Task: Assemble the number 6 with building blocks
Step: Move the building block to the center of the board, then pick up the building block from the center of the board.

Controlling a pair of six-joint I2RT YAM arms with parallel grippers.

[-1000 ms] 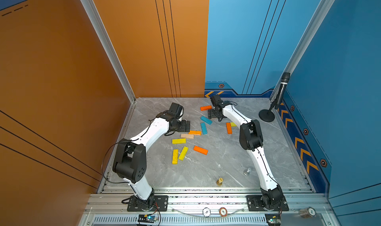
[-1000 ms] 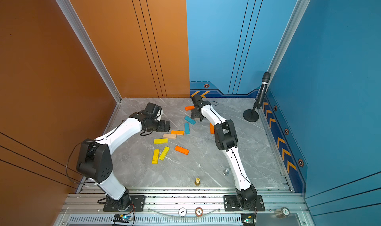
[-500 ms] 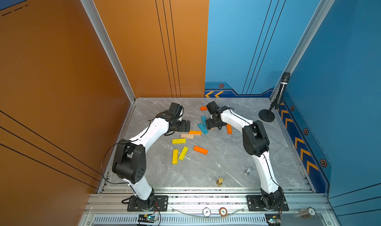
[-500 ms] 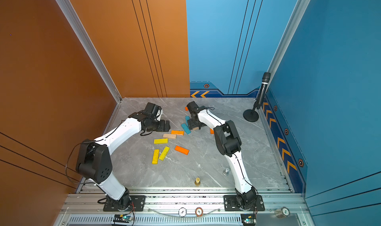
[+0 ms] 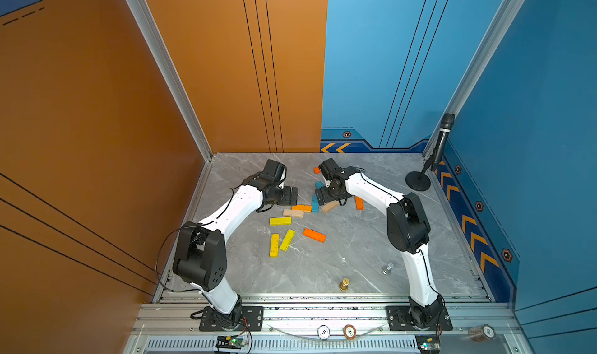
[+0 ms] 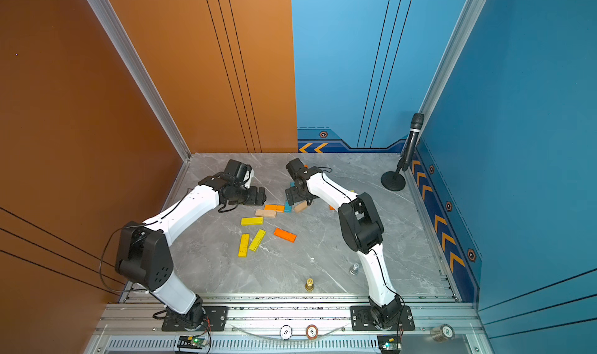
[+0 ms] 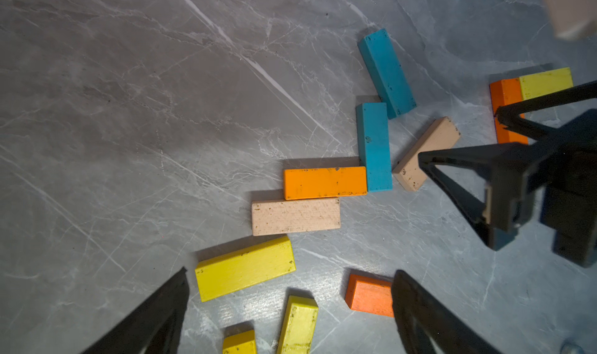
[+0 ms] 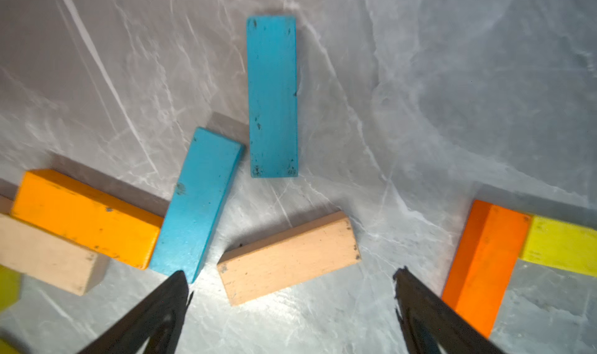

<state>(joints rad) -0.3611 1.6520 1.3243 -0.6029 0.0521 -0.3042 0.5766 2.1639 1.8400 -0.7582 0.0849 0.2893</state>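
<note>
the right gripper (image 8: 290,273) is spread wide and holds nothing. a tan block (image 8: 289,258) lies flat just in front of its tips, right in the gap. the block's long side runs from one tip toward the other, a bit tilted. so i think the gripper must turn first, or it will squeeze the block by its ends. the right gripper is the nearer one. the left gripper (image 5: 291,195) is spread wide too and is empty, just beside the pile. the building blocks (image 5: 280,221) lie loose on the grey table (image 5: 371,258), around the two grippers. no 6 shows yet. i count four orange, four yellow, two teal and two tan.
</note>
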